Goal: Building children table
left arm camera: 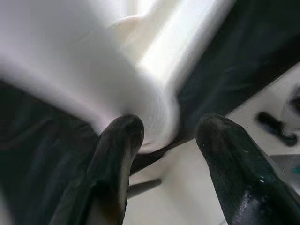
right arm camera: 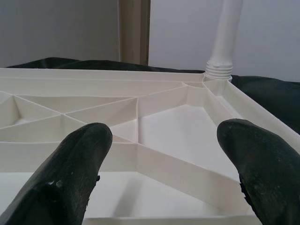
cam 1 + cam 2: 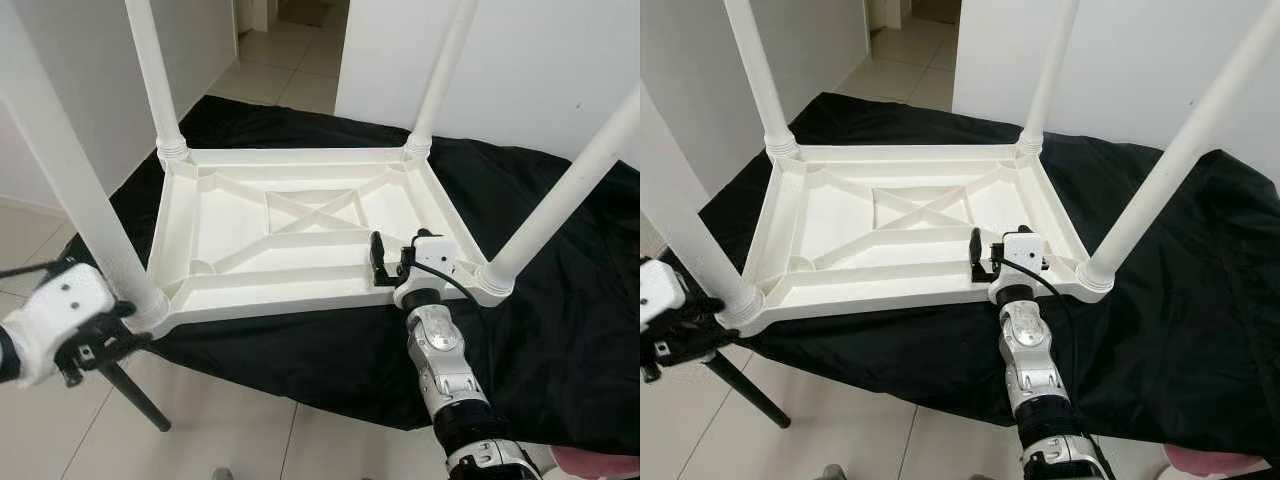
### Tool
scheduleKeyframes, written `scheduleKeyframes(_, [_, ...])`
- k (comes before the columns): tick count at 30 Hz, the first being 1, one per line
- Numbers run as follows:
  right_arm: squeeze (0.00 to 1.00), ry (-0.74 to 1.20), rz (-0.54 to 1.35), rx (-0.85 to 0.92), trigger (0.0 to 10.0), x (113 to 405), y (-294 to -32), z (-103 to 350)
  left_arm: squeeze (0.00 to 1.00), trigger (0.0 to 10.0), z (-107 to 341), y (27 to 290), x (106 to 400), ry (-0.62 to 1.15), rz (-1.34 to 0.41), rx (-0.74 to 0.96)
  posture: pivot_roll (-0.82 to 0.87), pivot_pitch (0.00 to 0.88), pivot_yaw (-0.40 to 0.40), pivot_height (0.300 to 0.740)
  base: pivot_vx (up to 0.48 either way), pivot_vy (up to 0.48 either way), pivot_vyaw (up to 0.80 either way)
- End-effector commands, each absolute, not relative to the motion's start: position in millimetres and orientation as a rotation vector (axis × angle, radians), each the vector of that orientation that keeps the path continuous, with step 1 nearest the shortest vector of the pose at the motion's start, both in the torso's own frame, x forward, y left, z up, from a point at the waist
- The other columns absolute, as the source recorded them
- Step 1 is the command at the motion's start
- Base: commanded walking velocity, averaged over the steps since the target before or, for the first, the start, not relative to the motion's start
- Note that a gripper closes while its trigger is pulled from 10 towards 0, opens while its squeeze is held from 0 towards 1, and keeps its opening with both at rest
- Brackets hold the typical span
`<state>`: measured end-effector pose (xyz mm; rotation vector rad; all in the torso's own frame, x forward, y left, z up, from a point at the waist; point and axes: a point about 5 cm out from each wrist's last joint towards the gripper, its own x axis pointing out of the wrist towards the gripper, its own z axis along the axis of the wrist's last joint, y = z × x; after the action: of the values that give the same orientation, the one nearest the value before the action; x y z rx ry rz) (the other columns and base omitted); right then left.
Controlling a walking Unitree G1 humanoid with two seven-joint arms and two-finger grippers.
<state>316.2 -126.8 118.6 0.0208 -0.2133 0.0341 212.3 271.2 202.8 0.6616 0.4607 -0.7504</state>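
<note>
Evidently the white plastic table [image 3: 300, 230] is lying upside down on the black cloth [image 3: 560, 330], looking light, stiff and slick (best gripped by its ribbed rim), with the right gripper [image 3: 392, 258] spread over that rim and the left gripper [image 1: 171, 140] gaping beside a corner leg [image 3: 75, 190].

All four white legs run off the picture's edges: far-left leg [image 3: 152, 70], far-right leg [image 3: 442, 70], near-right leg [image 3: 565, 195], near-left leg [image 3: 70, 190]. Near-left leg's lower end is partly covered by the left gripper [image 3: 95, 340]. Left wrist view is blurred; the white table corner [image 1: 140, 93] is smeared, and small dark objects on the floor [image 1: 276, 129] are unidentifiable. Black cloth [image 3: 560, 330] is cut off at right. A pink object [image 3: 600, 465] at the near-right corner is cropped, unidentifiable.
</note>
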Motion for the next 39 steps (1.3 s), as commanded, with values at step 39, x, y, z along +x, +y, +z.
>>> scheduleKeyframes(39, [0.0,-0.12,-0.114,0.098,10.0,280.8,-138.9,96.0,0.0,10.0,213.6,279.5,314.9,-0.058,-0.404,0.266,0.01,0.01,0.005,0.74,0.0,0.0,0.0])
